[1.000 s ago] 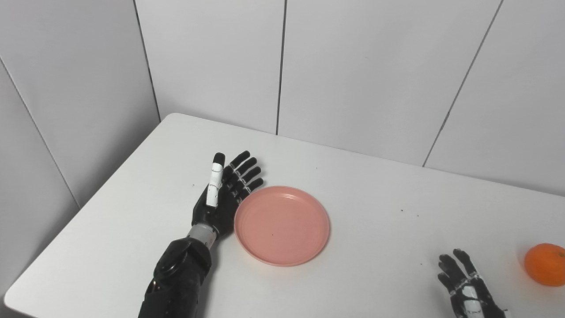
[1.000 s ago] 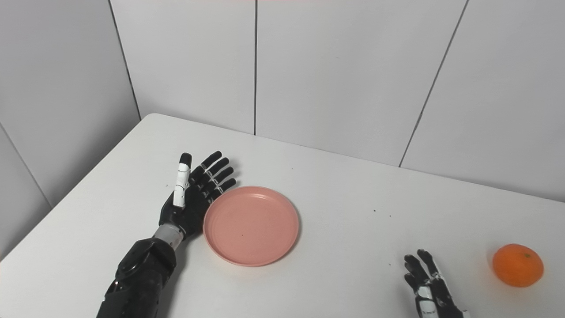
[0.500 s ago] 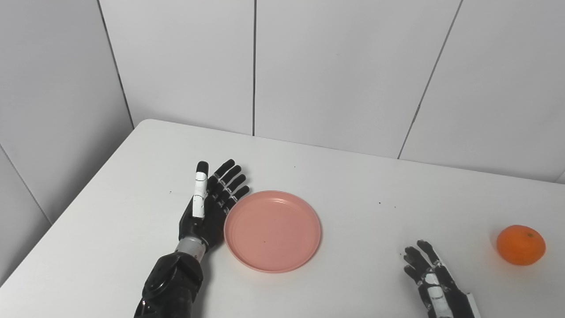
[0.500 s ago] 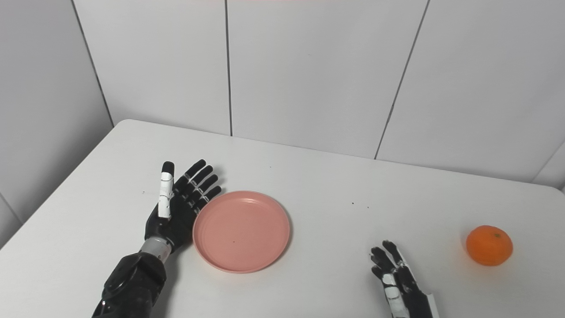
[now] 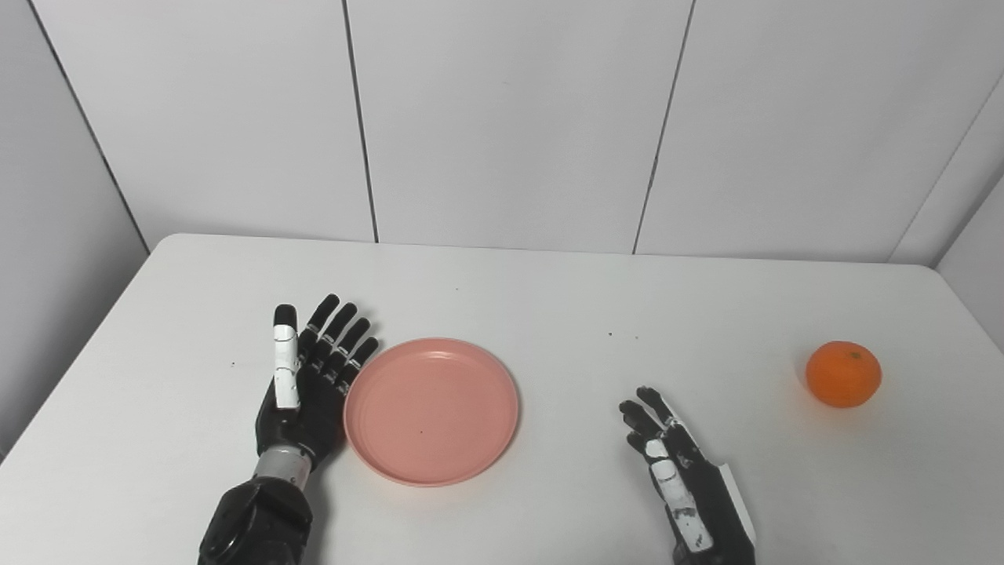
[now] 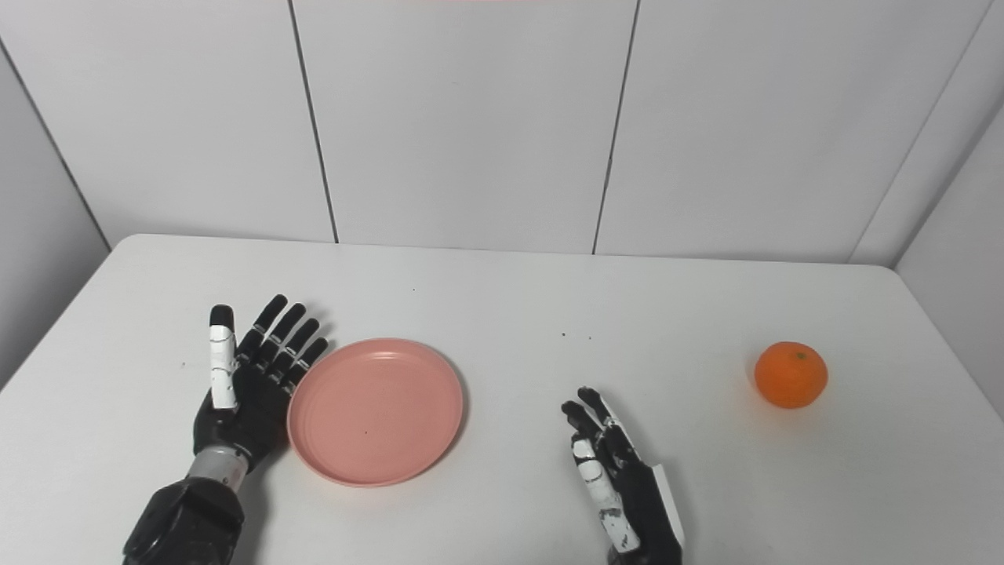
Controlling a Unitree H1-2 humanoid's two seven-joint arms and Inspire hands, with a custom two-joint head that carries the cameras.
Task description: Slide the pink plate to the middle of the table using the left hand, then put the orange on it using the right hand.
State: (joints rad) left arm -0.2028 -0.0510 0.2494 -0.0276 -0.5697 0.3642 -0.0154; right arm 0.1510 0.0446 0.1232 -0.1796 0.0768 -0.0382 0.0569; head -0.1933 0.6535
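Note:
The pink plate (image 5: 431, 410) lies flat on the white table (image 5: 549, 298), left of the middle. My left hand (image 5: 306, 384) is open, palm facing up, its edge resting against the plate's left rim. The orange (image 5: 843, 373) sits on the table at the far right, apart from everything. My right hand (image 5: 674, 471) is open and empty near the front edge, fingers pointing away, well left of the orange and to the right of the plate. The same scene shows in the right eye view, with the plate (image 6: 375, 410) and the orange (image 6: 791, 374).
White wall panels (image 5: 502, 118) stand behind the table. The table's far edge runs along the wall, and its right corner is near the orange. A few small dark specks (image 5: 612, 335) dot the tabletop.
The camera has panned to the right, so the whole scene shifted left. The right hand has come further up and forward into view. The left hand stays against the plate's rim.

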